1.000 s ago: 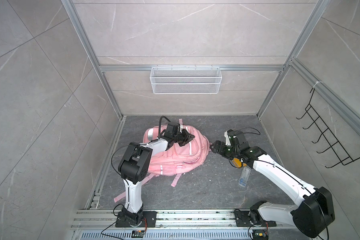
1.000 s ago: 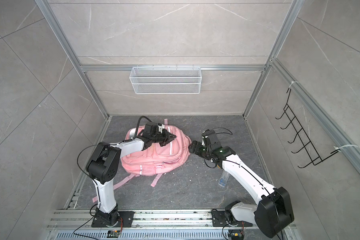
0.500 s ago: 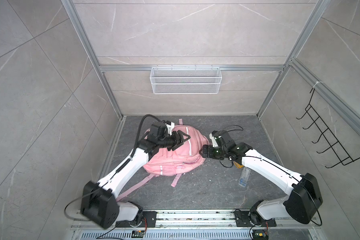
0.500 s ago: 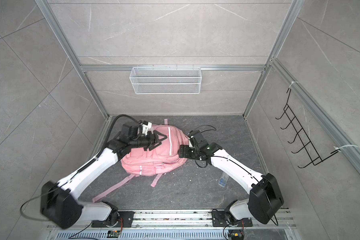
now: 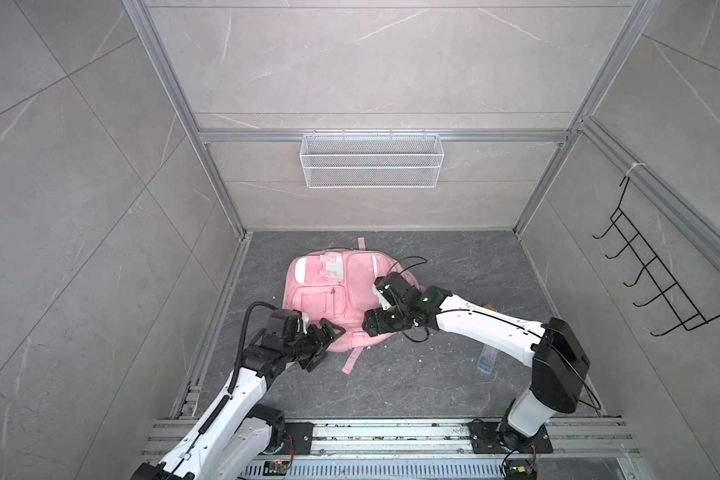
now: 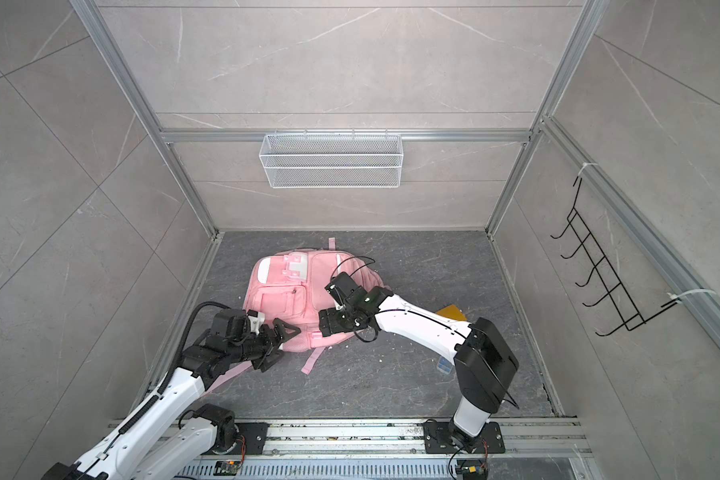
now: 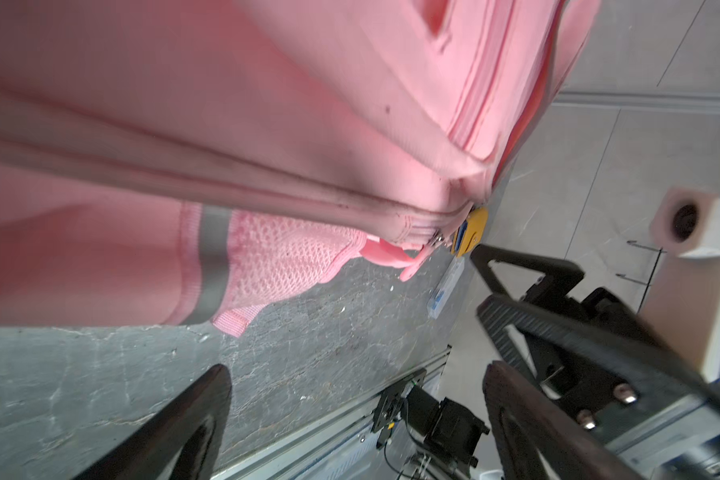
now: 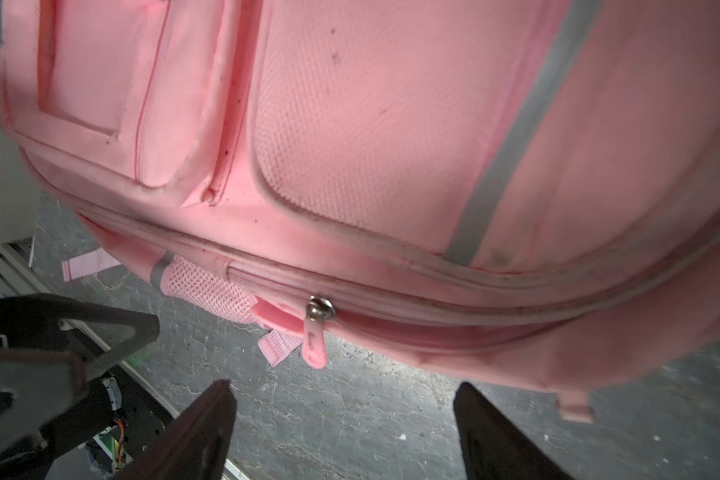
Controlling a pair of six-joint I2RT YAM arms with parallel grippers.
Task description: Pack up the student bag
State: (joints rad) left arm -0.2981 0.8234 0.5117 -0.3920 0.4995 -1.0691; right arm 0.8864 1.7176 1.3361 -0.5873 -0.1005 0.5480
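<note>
**Top views.** The student bag (image 5: 329, 297) (image 6: 283, 299) lay flat on the grey floor (image 5: 433, 374), left of centre, with its pocketed front facing up. The white-flapped pocket (image 5: 321, 266) sat at the far-left corner. The reflective strip (image 5: 374, 266) ran from front to back. The long axis appeared to run across it, but foreshortening left this uncertain. A loose strap (image 5: 350, 361) trailed toward the base rail. The left gripper (image 5: 323, 347) (image 6: 281, 347) stood at the near-left edge of the bag, jaws apart and holding nothing. The right gripper (image 5: 368, 326) (image 6: 327, 324) was over the near edge; its jaws could not be made out in these views.

**Left wrist view.** The left gripper (image 7: 356, 370) showed both fingers (image 7: 175, 428) spread wide over bare floor, short of the mesh side pocket (image 7: 283, 266).

**Right wrist view.** The right gripper (image 8: 341, 388) had its jaws apart and empty, facing the pink zip pull (image 8: 314, 345) on the edge of the bag.
</note>
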